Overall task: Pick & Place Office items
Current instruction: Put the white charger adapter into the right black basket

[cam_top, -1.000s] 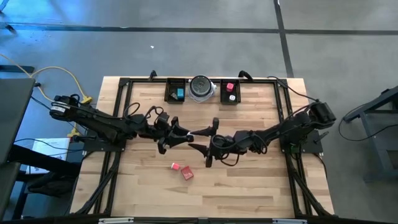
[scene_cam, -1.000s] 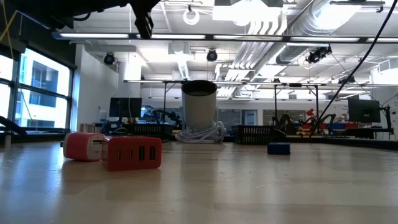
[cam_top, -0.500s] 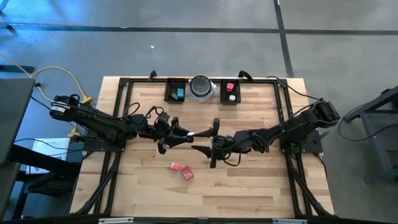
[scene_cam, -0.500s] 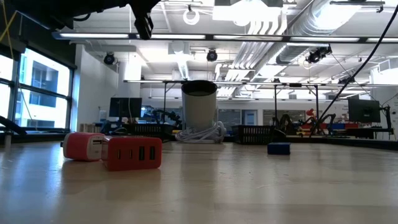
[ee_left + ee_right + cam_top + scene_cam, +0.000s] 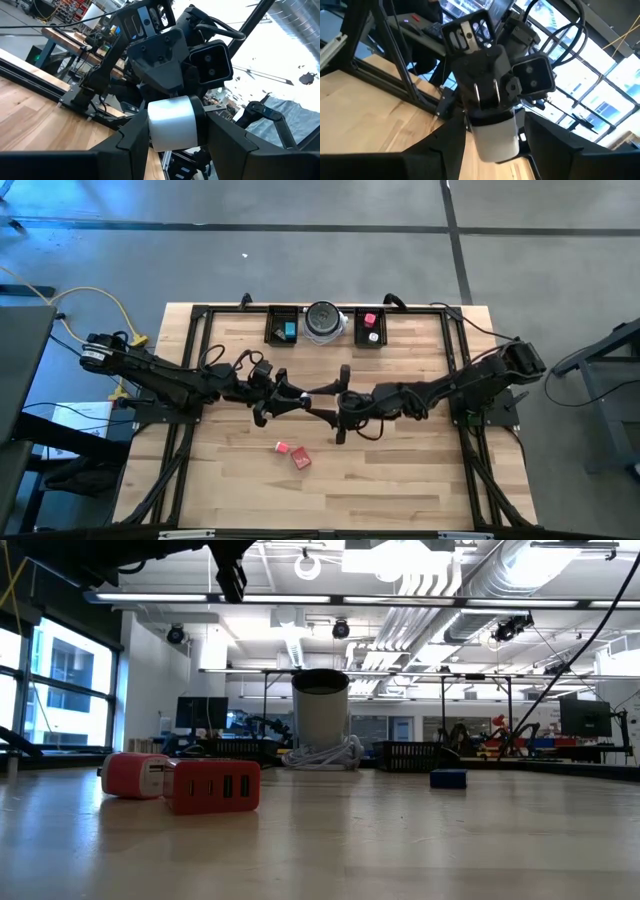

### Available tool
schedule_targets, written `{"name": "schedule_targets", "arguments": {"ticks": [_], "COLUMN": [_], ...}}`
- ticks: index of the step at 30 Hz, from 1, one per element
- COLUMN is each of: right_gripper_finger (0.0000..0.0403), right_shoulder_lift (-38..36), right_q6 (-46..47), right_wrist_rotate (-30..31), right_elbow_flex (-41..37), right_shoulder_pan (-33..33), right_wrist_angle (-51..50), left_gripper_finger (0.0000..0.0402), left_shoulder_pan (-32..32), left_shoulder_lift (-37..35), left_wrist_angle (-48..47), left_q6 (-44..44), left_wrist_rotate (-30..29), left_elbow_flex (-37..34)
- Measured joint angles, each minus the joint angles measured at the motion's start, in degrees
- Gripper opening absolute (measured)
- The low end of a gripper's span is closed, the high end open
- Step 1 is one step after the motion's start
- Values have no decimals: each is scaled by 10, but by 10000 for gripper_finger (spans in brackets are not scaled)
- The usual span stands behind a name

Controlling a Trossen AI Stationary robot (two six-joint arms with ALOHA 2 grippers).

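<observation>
The right end effector (image 5: 325, 402) is near the middle of the desk, close to the left end effector (image 5: 303, 397). Only the left one now grips the small white cylindrical piece (image 5: 171, 123), the right one's fingers still open around it, with the right arm stretched straighter.

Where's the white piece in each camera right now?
High view: white piece, mid-table, where left gripper and right gripper meet.
Low view: not in it.
Left wrist view: white piece between that arm's fingers.
Right wrist view: white piece between that arm's fingers.
Shared landmark: the wooden table.
</observation>
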Motion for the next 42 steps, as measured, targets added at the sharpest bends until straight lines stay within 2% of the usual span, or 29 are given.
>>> {"name": "schedule_targets", "arguments": {"ticks": [20,23,29,42], "right_gripper_finger": [188,174,116,116], "right_shoulder_lift": [6,6,6,6], "right_q6": [28,28,22,39], "right_wrist_rotate": [-56,-58,-73,-95], "right_elbow_flex": [0,0,0,0], "right_shoulder_pan": [-23,-23,-27,-33], "right_wrist_angle": [13,13,12,13], "left_gripper_finger": [156,156,156,156], "left_shoulder_pan": [0,0,-1,0], "left_shoulder_lift": [0,0,0,0], "left_wrist_angle": [0,1,1,1], "left_q6": [-4,-4,-14,-15], "left_wrist_rotate": [-1,-1,0,0], "left_elbow_flex": [0,0,0,0]}}
